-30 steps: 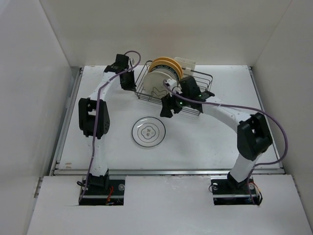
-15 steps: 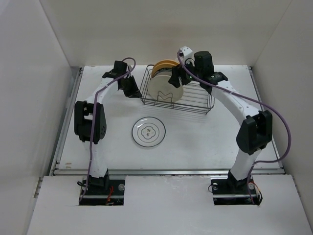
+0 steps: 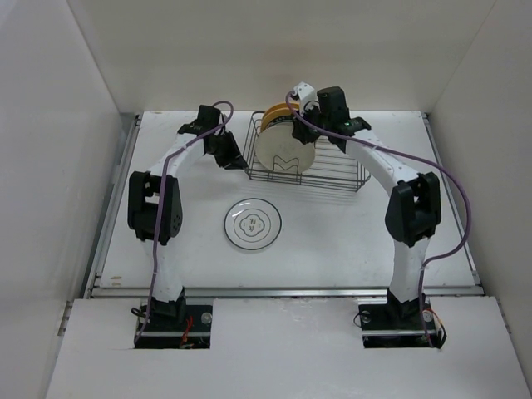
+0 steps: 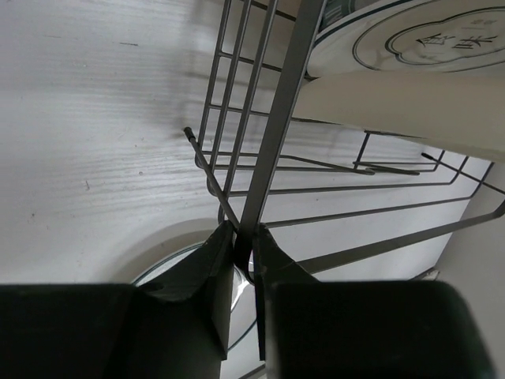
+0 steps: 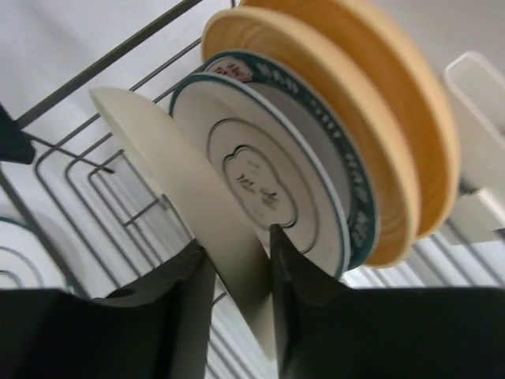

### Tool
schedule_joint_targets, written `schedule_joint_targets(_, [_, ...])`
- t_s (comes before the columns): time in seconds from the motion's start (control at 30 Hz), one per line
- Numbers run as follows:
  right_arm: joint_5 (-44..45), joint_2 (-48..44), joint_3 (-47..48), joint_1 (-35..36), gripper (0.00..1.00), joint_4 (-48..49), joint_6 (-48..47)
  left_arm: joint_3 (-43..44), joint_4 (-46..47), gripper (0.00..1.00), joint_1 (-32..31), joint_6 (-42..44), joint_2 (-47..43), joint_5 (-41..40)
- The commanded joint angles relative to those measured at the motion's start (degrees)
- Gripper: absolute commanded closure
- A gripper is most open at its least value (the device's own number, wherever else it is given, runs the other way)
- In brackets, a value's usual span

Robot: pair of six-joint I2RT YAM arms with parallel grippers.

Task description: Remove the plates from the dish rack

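Observation:
The grey wire dish rack (image 3: 341, 166) stands at the back of the table with several plates upright in it. From front to back they are a plain cream plate (image 5: 166, 166), a white ringed plate (image 5: 260, 181), a teal-rimmed plate (image 5: 357, 207) and yellow-orange plates (image 5: 394, 134). My right gripper (image 5: 237, 243) reaches in from behind, shut on the cream plate's top rim (image 3: 283, 150). My left gripper (image 4: 243, 233) is shut on a wire at the rack's left end (image 3: 249, 162). Another white ringed plate (image 3: 253, 224) lies flat on the table.
A cream clip piece (image 5: 481, 118) sits on the rack's far side, just right of the yellow-orange plates. White walls enclose the table on the left, back and right. Both arms arch over the back half of the table.
My right arm swung from the rack's front up and over to behind the plates, and its jaws closed on the cream plate. The rack shifted slightly right with the left gripper still holding it.

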Motion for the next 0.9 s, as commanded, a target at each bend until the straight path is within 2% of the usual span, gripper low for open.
schedule_joint_targets(0.0, [-0.07, -0.87, 1.93, 0.22, 0.71, 0.27, -0.21, 0.67, -4.74, 0.89, -2.74, -0.01, 2.13, 4.39])
schedule_joint_targets(0.07, [0.63, -0.26, 1.93, 0.22, 0.82, -0.34, -1.34, 1.19, -6.23, 0.75, -2.74, 1.83, 2.13, 3.87])
schedule_joint_targets(0.1, [0.63, -0.26, 1.93, 0.22, 0.93, -0.35, -1.35, 1.8, -6.76, 0.71, -2.74, 2.37, 2.13, 3.86])
schedule_joint_targets(0.13, [1.33, -0.78, 1.32, 0.22, 0.99, -0.35, -1.87, 1.81, -7.72, 0.71, -2.74, 3.07, 2.13, 3.86])
schedule_joint_targets(0.17, [2.21, -1.39, 0.79, 0.22, 1.0, -0.35, -2.49, 1.81, -7.73, 0.7, -2.74, 3.77, 2.13, 3.86])
schedule_joint_targets(0.27, [4.49, -4.9, -1.84, 0.22, 1.0, 2.54, -3.02, 1.81, -8.26, 0.73, -2.74, 5.53, 2.13, 2.55])
schedule_joint_targets(0.4, [8.18, -10.0, -4.22, 0.22, 1.0, 7.99, -3.02, 1.28, -8.26, 0.98, -2.74, 4.93, 1.43, 1.93])
schedule_joint_targets(0.43, [9.23, -11.14, -5.27, 0.22, 1.0, 9.4, -2.5, 1.28, -8.26, 1.0, -2.74, 4.92, 1.43, 1.93])
schedule_joint_targets(0.63, [16.1, -20.2, -11.6, 0.22, 1.0, 21.18, 1.1, 1.28, -7.12, 1.0, -2.74, 2.82, 1.43, 1.93])
schedule_joint_targets(0.87, [17.95, -25.92, -17.67, -0.83, 1.0, 21.89, 6.62, -2.05, -2.47, 1.0, -0.28, -3.17, 0.82, 3.95])
